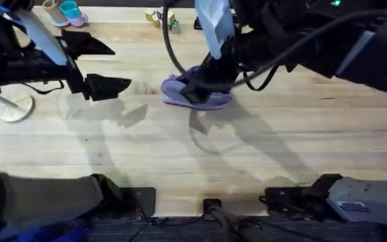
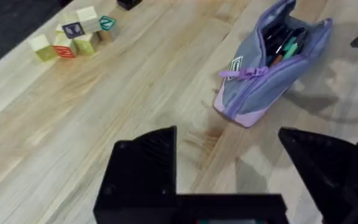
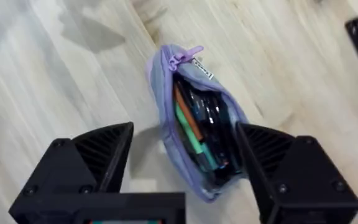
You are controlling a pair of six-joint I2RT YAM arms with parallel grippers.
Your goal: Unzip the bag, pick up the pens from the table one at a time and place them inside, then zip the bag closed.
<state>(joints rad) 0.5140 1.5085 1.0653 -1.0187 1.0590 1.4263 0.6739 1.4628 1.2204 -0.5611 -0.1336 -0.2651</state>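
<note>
The lavender bag (image 1: 197,96) lies on the wooden table (image 1: 180,154) at the far middle, its zipper open. Several pens (image 3: 197,127), orange, green and dark, lie inside the gaping bag (image 3: 166,93). The purple zipper pull (image 3: 185,55) sits at one end. My right gripper (image 3: 185,165) hangs open directly above the bag, one finger on each side and nothing between them. My left gripper (image 1: 103,67) is open and holds nothing, above the table to the left of the bag. The left wrist view shows the bag (image 2: 253,87) ahead of the open left gripper (image 2: 229,174).
Small wooden blocks (image 2: 73,34) sit at the table's far edge near the middle (image 1: 163,20). Pastel cups (image 1: 66,12) stand at the far left. A white round stand base (image 1: 13,107) is at the left edge. The right arm's cables hang over the bag.
</note>
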